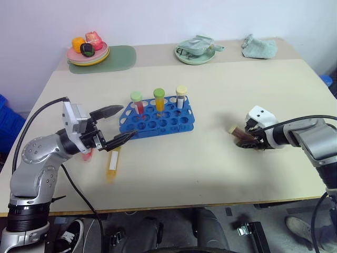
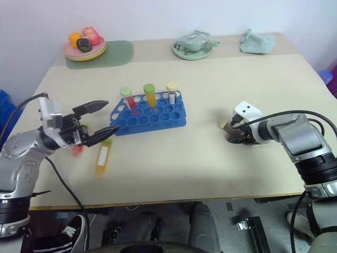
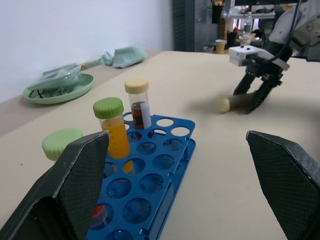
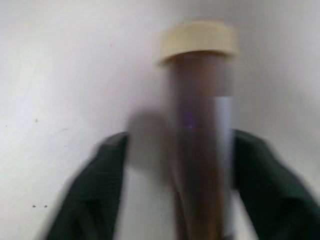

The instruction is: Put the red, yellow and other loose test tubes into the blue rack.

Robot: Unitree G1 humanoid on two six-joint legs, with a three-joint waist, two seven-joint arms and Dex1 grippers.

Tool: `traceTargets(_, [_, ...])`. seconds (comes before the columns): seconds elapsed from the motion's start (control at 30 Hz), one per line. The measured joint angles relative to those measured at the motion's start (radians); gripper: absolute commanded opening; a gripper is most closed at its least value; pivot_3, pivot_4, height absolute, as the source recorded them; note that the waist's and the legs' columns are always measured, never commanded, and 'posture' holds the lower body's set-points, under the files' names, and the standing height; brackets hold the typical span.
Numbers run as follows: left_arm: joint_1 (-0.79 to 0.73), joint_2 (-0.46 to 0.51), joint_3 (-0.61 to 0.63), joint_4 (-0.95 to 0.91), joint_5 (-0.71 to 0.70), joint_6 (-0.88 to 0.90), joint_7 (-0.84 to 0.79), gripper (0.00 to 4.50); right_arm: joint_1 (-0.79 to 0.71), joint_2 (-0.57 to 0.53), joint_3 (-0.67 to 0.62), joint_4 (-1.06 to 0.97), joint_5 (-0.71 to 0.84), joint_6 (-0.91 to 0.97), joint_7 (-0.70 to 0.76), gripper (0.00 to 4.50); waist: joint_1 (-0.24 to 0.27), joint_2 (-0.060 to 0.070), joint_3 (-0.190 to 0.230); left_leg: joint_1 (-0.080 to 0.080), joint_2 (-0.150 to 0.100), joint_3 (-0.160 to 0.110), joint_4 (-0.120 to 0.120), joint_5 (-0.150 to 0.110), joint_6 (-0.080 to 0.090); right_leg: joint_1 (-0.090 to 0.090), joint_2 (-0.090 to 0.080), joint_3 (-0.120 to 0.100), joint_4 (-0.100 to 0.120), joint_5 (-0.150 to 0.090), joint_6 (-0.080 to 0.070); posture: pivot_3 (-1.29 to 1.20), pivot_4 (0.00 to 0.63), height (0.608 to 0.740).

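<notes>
The blue rack [image 1: 158,120] stands at mid-table with three capped tubes upright in its back row: a red-filled one [image 1: 137,103], a yellow-orange one [image 1: 159,99] and a cream-capped one [image 1: 181,96]. My left gripper [image 1: 129,122] hovers open at the rack's left end, holding nothing. A yellow tube with a white label [image 1: 112,163] lies loose on the table just in front of it. A red tube [image 1: 87,154] shows partly under that arm. Far right, the dark brown tube [image 1: 239,134] lies on the table with my right gripper [image 1: 253,139] set around it.
A plate of toy food [image 1: 88,52] sits on a green mat [image 1: 118,58] at the back left. A green plate [image 1: 195,51] and a crumpled cloth [image 1: 259,46] lie along the back edge. Bare tabletop [image 1: 210,158] spans between the rack and the right gripper.
</notes>
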Motion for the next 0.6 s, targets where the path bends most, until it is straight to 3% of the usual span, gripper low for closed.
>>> traceTargets(0.03, [0.0,-0.001,0.0,0.0,0.0,0.0,0.001,4.5,-0.011,0.0,0.008,0.013,-0.008,-0.002,0.008,0.8,0.0,0.0,0.0,0.0,0.0,0.0,0.0,0.0,0.0,0.0,0.0,0.0,0.0,0.0,0.0,0.0,0.15,0.74])
traceTargets(0.43, [0.01,-0.008,-0.003,-0.004,0.0,0.0,0.018,4.5,-0.065,0.026,0.041,0.081,-0.057,-0.082,0.053,0.78,0.0,0.0,0.0,-0.001,0.0,0.0,0.0,0.0,0.0,-0.001,0.0,0.0,0.0,0.0,0.0,0.0,0.15,0.74])
traceTargets(0.6, [0.011,-0.007,-0.003,-0.005,0.0,0.0,0.017,4.5,-0.012,0.074,-0.096,-0.052,0.078,-0.125,0.112,0.78,0.0,0.0,0.0,-0.001,0.001,0.0,0.0,0.0,0.0,-0.002,0.001,0.0,0.0,0.0,0.0,0.0,0.15,0.74])
